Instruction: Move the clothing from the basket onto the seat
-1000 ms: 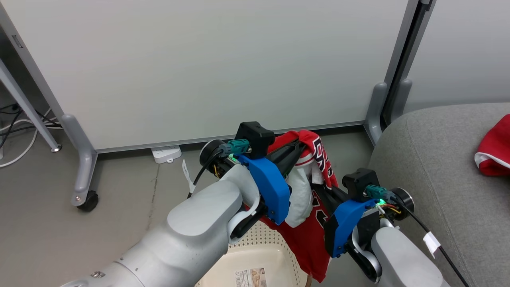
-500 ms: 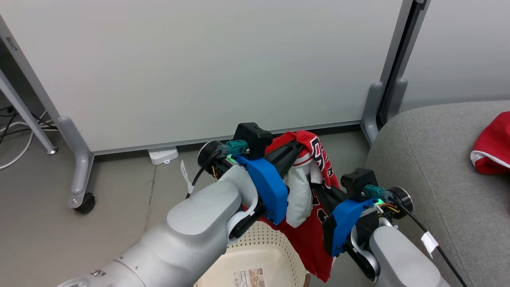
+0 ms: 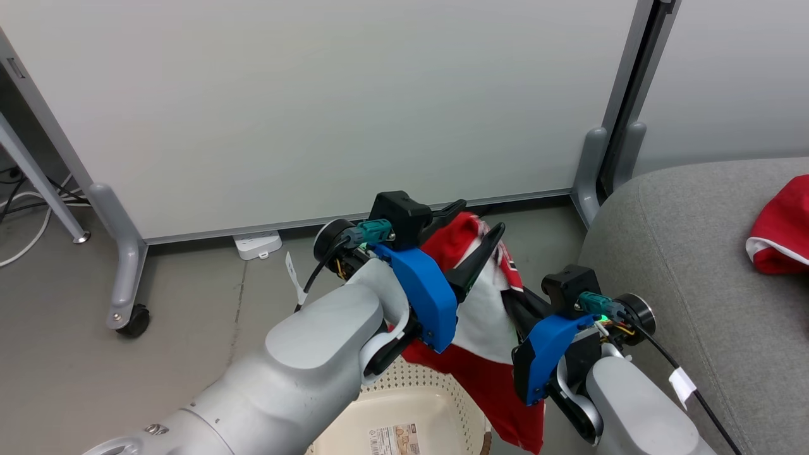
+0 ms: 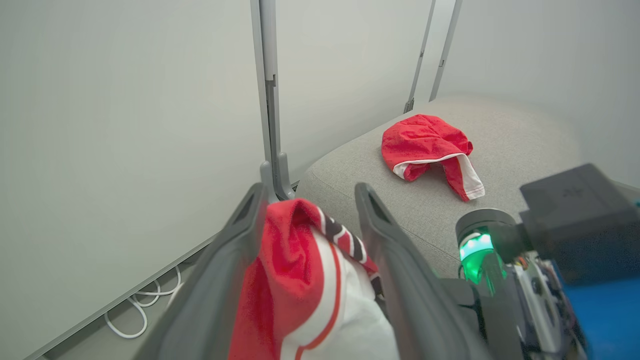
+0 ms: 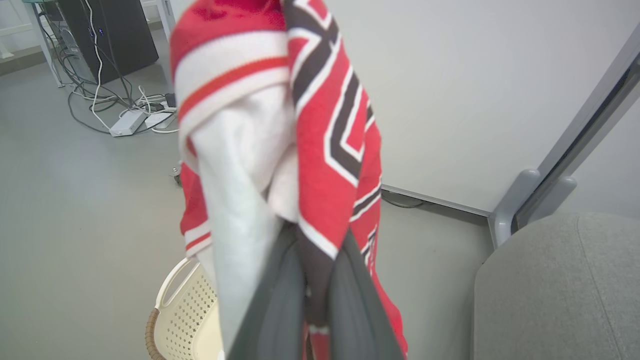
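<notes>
The left jaws are released. They stand spread wide, with a bunched fold of the striped jersey [image 4: 290,270] lying loose between them and resting against one of them. The right jaws are clenched on the same jersey. The right wrist view shows a fold with dark lettering pinched between them, the cloth heaped above the pinch and the rest trailing down.

The jersey hangs in the air above the basket [image 3: 414,395]. Its lower end drops past the basket's rim on the side facing the seat [image 3: 689,265]. The basket sits on the grey floor [image 3: 189,316], and a paper label [image 3: 395,440] shows on its bottom.

The light-grey seat stands just to the robot's right of the basket. The plain red garment [image 4: 425,145] with white edging lies crumpled on it, well apart from the basket.

Beyond the basket stands a white partition panel [image 3: 347,107] on grey feet, one of them with a black caster [image 3: 133,320]. A white power strip [image 3: 258,244] lies at the foot of the panel, beyond the basket and to the robot's left. White cables [image 4: 142,305] trail on the floor along the panel's base.
</notes>
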